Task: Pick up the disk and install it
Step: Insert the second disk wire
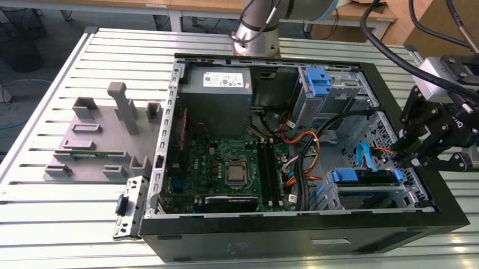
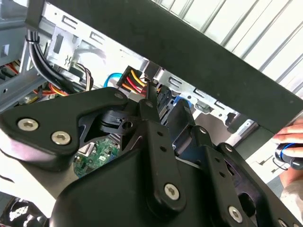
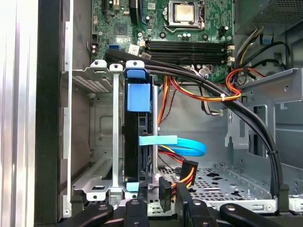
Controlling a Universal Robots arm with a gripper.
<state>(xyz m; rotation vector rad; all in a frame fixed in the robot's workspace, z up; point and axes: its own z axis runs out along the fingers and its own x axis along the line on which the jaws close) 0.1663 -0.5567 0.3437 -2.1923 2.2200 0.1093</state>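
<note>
Slatted aluminium surface (image 1: 53, 202), with an open black PC case (image 1: 299, 238) lying on its side and a grey fixture block (image 1: 97, 140) to the exterior view's left of it. Desks and cables in the background.

Inside the case I see the motherboard (image 1: 224, 168) with its CPU socket, the grey power supply (image 1: 217, 89) at the far end, and a blue latch (image 1: 318, 84) standing upright at the far drive cage.

The disk (image 1: 364, 176) sits in the near drive bay at the exterior view's right of the case, its blue bracket visible along the top edge. In the first wrist view the disk (image 3: 138, 137) stands on edge in the metal cage (image 3: 102, 142), blue bracket tab at its far end and a light blue data cable (image 3: 175, 144) running off from its side. A bundle of red, orange and yellow power wires (image 3: 199, 94) crosses the case beside it.

The gripper (image 1: 425, 159) hangs over the case's right wall, just beside the bay with the disk, black fingers pointing down toward it. In the first wrist view the fingertips (image 3: 137, 208) straddle the black connector of the power wires, beside the near end of the disk; I cannot tell whether they are clamped on it or standing open. The second wrist view shows the gripper's black linkage (image 2: 156, 179) close up, with the case wall beyond.

A person's hand (image 2: 289, 151) holding a small blue object shows at the edge of the second wrist view, outside the case.
</note>
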